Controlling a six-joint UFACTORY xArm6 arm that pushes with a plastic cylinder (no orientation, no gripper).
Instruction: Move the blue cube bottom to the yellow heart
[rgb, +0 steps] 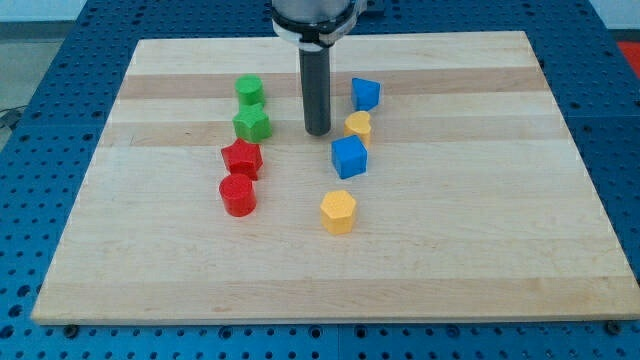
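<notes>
The blue cube (349, 157) sits near the board's middle. The yellow heart (358, 126) lies just above it in the view, nearly touching its top edge. My tip (317, 132) is the lower end of the dark rod. It stands just left of the yellow heart and up and to the left of the blue cube, a small gap from both.
A second blue block (366, 94) lies above the heart. A yellow hexagonal block (338, 211) lies below the cube. At the left are a green cylinder (249, 89), a green block (252, 124), a red star-like block (242, 158) and a red cylinder (238, 195). The wooden board (480, 200) rests on a blue perforated table.
</notes>
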